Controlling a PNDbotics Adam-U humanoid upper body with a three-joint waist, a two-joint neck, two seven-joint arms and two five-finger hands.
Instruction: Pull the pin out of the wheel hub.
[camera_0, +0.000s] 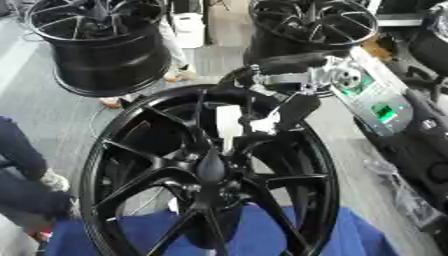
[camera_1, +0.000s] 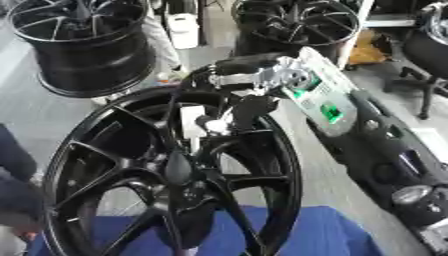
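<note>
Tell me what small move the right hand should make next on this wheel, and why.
Probably move the right hand a little further down and in, toward the wheel hub. Its fingers are near a small pale piece, likely the pin, between the spokes just above the hub. Whether the fingers are open or shut, and whether the pin is already free, cannot be told.

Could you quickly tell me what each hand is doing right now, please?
Left hand: not in view.
Right hand: reaching over the rim of the wheel toward the hub; whether its fingers are open or shut cannot be told.
</note>
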